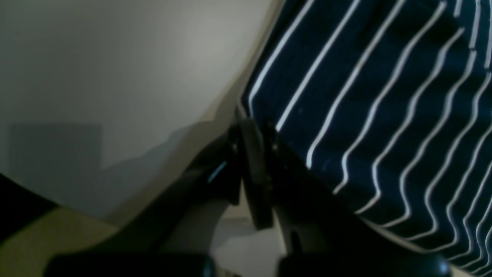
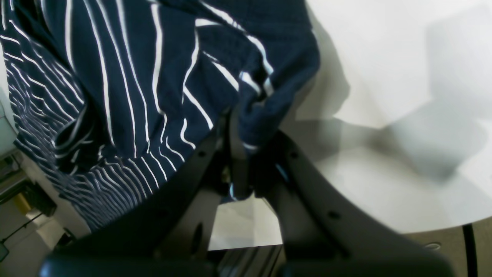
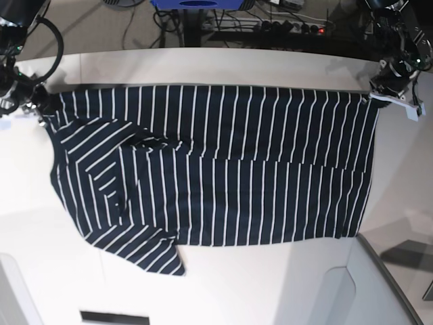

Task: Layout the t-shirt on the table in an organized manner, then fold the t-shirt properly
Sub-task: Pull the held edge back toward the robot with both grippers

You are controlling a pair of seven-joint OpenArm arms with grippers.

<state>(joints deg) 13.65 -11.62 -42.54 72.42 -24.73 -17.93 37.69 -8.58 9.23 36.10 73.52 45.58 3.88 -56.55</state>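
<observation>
Bright, sharp base view; the left wrist view is dim; both wrist views are soft-focused, with grey shadows across the table [image 2: 384, 46].

A blue object [image 3: 196, 3] and a power strip [image 3: 270, 26] lie on the floor.

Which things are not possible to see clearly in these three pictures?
- Base view: the left hand is tiny and near the edge; its grip on the t-shirt is unreadable.
- Base view: the right hand is partly cut off by the picture edge.
- Left wrist view: the hand is dark and blurred.
- Right wrist view: bunched t-shirt cloth hides the fingertips.
- Base view: the t-shirt covers much of the table.
</observation>
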